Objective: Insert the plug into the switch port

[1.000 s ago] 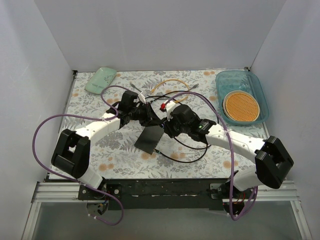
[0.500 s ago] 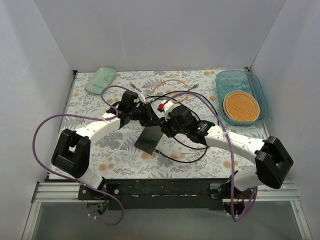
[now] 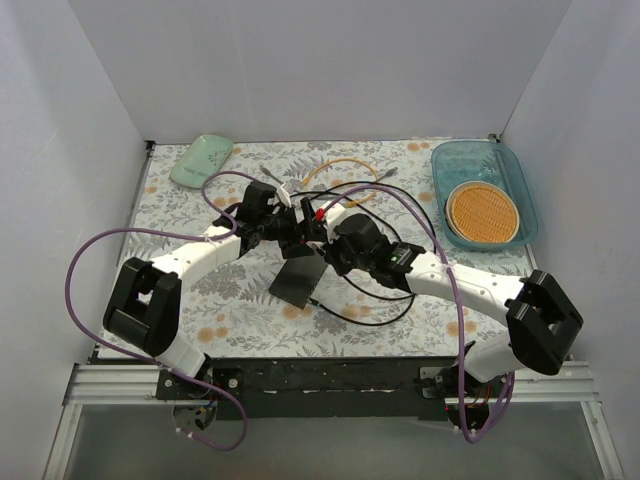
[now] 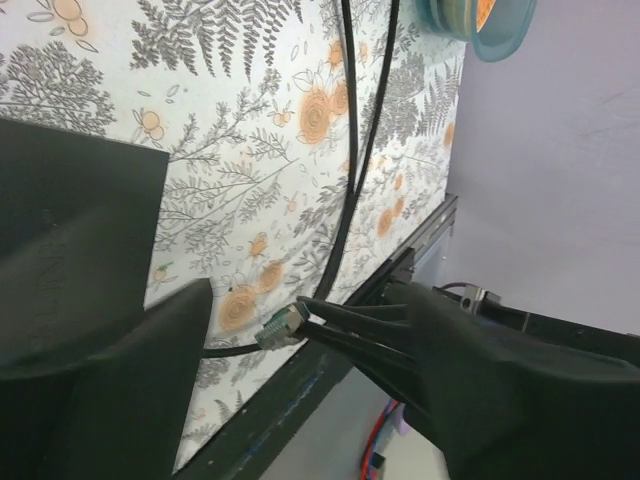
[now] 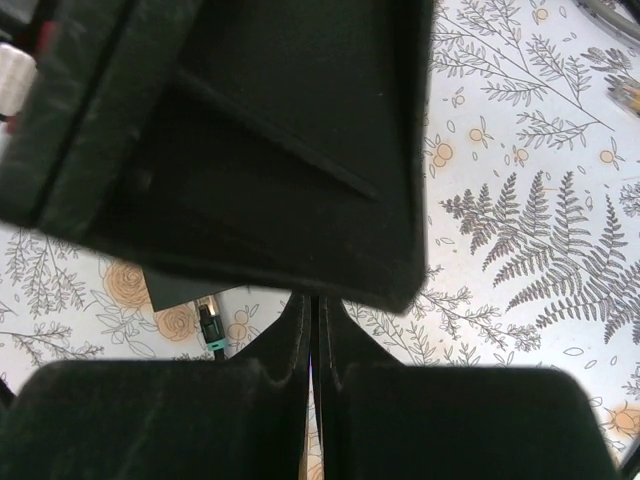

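looking from above, you'll find the switch (image 3: 298, 282) lying skewed mid-mat (image 3: 200, 300), both grippers meeting at its 12 o'clock edge. your left gripper (image 4: 250, 297) stands parted; your right gripper (image 5: 312, 300) is pressed closed. the plug (image 4: 280, 327) lies on the mat by the switch's 5 o'clock corner.

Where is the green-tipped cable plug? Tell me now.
Left wrist view, lower centre: the green-tipped plug lies on the floral mat near its edge, at the end of a black cable.
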### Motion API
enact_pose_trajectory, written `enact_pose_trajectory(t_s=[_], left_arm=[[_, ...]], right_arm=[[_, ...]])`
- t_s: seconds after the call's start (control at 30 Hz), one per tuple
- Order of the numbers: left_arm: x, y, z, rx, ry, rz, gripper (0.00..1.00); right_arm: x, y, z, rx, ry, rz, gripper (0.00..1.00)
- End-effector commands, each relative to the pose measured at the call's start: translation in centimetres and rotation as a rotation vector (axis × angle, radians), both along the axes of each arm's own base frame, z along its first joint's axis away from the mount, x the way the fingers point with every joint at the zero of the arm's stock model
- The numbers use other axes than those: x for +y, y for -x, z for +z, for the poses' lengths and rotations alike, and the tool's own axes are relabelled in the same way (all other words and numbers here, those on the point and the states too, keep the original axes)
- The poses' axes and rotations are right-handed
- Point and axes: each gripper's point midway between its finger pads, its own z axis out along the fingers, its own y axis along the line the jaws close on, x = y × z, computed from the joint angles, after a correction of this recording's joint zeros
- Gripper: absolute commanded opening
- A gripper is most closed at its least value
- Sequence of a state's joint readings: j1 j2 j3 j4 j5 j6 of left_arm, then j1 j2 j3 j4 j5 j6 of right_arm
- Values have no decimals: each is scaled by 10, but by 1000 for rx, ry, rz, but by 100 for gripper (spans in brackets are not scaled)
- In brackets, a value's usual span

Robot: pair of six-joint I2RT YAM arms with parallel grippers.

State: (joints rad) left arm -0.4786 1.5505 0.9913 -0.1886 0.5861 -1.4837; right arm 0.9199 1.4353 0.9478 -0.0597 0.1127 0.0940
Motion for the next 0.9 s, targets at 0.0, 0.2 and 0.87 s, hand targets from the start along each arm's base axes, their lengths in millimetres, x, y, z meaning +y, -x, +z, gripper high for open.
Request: enact_pose_trajectory(t_s=[0.0, 0.2, 0.87], left_arm=[[3, -11, 18, -72, 1, 54, 98], [75, -48, 17, -207, -286, 319, 98], [114, -32, -48, -232, -515, 221, 97]], right_arm=[[-5, -10, 6, -52, 6, -48, 1], [-29, -7, 0, -70, 63, -86, 1], [-20, 64, -63, 231, -61, 313, 1]])
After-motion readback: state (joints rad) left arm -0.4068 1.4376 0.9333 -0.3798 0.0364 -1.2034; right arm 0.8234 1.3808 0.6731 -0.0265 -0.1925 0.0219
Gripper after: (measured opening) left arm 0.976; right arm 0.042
